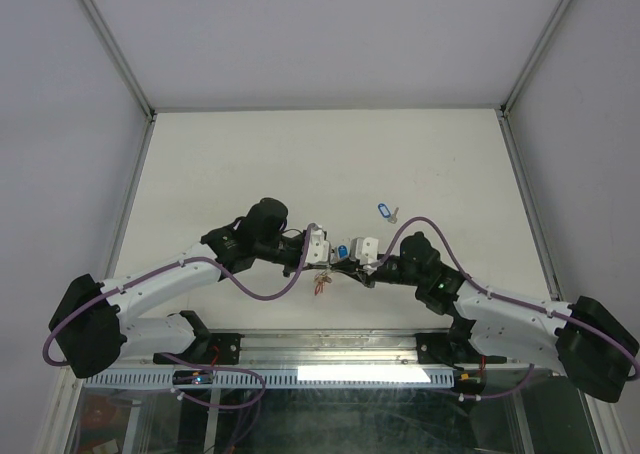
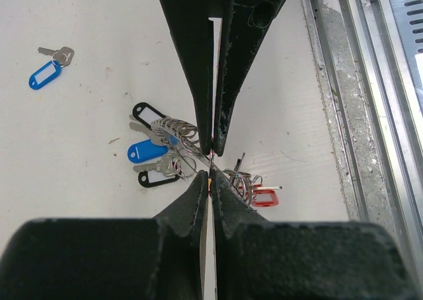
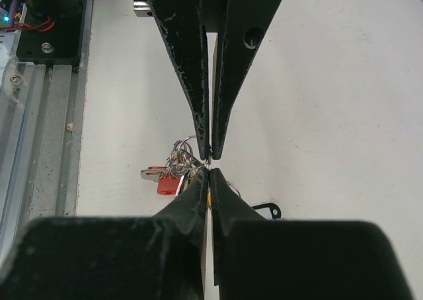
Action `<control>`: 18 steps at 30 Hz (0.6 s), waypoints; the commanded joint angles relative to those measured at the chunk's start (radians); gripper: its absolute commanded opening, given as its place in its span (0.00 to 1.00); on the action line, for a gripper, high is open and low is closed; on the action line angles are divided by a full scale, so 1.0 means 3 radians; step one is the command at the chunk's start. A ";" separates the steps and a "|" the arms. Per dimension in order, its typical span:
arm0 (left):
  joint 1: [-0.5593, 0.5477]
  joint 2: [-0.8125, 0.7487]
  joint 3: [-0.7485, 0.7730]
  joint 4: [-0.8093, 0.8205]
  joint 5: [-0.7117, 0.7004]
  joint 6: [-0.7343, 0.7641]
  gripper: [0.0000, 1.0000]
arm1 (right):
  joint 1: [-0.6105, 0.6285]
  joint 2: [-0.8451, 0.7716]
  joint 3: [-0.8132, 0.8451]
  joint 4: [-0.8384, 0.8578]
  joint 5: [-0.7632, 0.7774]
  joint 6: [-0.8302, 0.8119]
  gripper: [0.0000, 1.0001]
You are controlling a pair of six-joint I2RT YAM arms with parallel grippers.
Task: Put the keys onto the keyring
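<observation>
The left gripper point(image 2: 209, 179) is pinching shut on the thin wire of the ribbed, silvery-grey metal keyring point(image 2: 175, 129). The right gripper point(image 2: 213, 148) is clamping the same wire from the opposite side. The two pairs of black fingertips are meeting nose to nose, with no gap showing in either pair. The keyring is sitting between them over the white table point(image 2: 79, 201); whether it is touching the surface I cannot tell. Small silver keys point(image 2: 153, 170) with oval plastic tags are hanging off the keyring. Two black tags and one blue tag are bunching on one side of the fingertips, and a red tag point(image 2: 264, 197) with more rings is on the other. The meeting fingers are hiding the stretch of keyring at the pinch. One loose blue-tagged key point(image 2: 45, 74) is lying flat on the table, well apart from the keyring. It is on the side away from the grooved aluminium rail point(image 2: 344, 82) running along the table's edge.
</observation>
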 commanded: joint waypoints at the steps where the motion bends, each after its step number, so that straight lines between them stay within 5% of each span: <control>1: -0.0027 -0.0080 0.0160 0.0159 0.0098 0.0020 0.03 | 0.0021 0.0018 0.0146 0.0085 0.0083 0.0099 0.00; 5: -0.0027 -0.0080 0.0156 0.0134 0.0100 0.0041 0.23 | 0.0022 -0.0017 0.0091 0.0203 0.0079 0.0106 0.00; 18: -0.0026 0.0054 0.0247 0.0123 0.0129 0.0049 0.16 | 0.0021 -0.0023 0.0065 0.0247 0.0005 0.0090 0.00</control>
